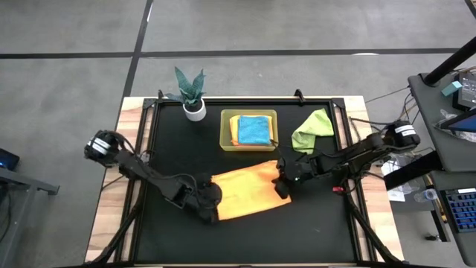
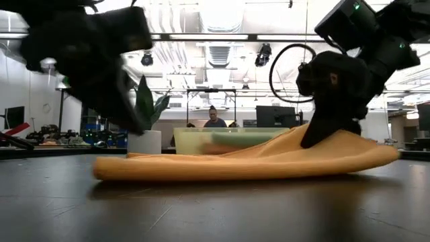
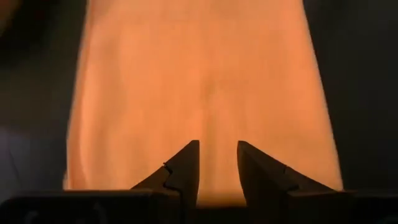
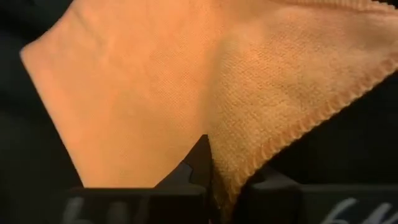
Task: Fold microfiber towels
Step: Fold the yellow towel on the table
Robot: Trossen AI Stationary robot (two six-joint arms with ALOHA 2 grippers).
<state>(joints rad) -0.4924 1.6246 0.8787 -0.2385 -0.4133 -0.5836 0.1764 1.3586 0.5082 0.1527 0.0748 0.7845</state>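
Note:
An orange-yellow towel [image 1: 245,192] lies spread on the black mat [image 1: 178,141], mid-table; the low view shows its left end [image 2: 107,168] flat on the mat. My left gripper [image 1: 214,211] hovers over that left end, open by a narrow gap [image 3: 217,149], with the cloth [image 3: 199,81] below and beyond its fingers. My right gripper [image 1: 282,186] is shut on the towel's right end [image 4: 143,93]. A teal blue towel [image 1: 253,129] lies on another orange one in the bin [image 1: 225,141]. A lime green towel [image 1: 312,131] lies crumpled at the back right. My right gripper pinches the towel's hemmed edge [image 4: 245,165] at its right end between its two fingers; one layer or several, I cannot tell. The fingers slant down from the table's right side. The cloth rises slack to the fingers [image 2: 295,140]; the rest lies on the mat.
The translucent yellow-green bin stands at the far middle of the mat. A small potted plant [image 1: 192,95] is at the far left. Black frame rails [image 1: 343,126] edge the mat. A person [image 2: 215,119] sits in the room beyond the table.

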